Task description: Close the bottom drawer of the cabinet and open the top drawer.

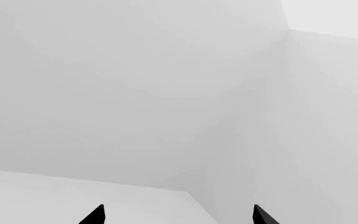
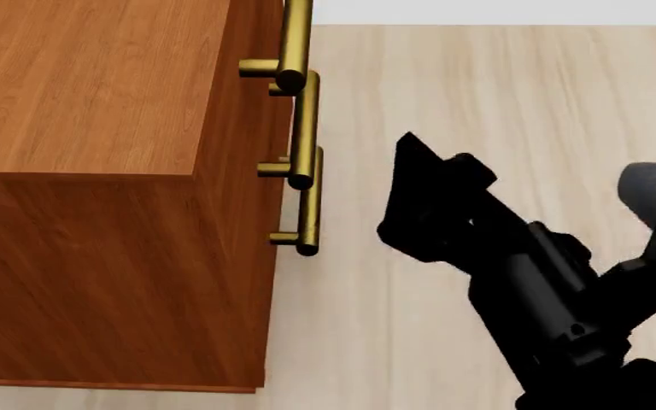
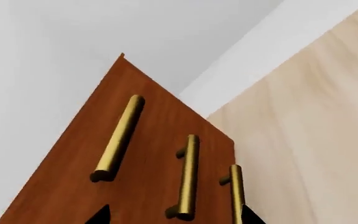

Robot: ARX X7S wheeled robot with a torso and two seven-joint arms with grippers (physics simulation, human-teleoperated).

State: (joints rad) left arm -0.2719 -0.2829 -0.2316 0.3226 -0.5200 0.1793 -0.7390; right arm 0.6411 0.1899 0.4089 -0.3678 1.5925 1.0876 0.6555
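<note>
The cabinet [image 2: 78, 85] is reddish-brown wood and fills the left of the head view, seen from above. Its front faces right and carries three brass bar handles. The top drawer's handle [image 2: 294, 43] is uppermost and the bottom drawer's handle [image 2: 308, 205] is lowest. No drawer stands out from the front. My right gripper [image 2: 402, 188] is open and empty, pointing at the front, a short gap from the handles. In the right wrist view the gripper [image 3: 175, 217] faces the cabinet front [image 3: 148, 154], with all three handles. My left gripper [image 1: 179, 215] is open, facing white walls.
Pale wood floor [image 2: 511, 94] lies to the right of the cabinet and under my right arm [image 2: 545, 290]. A white wall [image 3: 166, 32] stands behind the cabinet. A grey rounded part of the robot [image 2: 653, 192] shows at the right edge.
</note>
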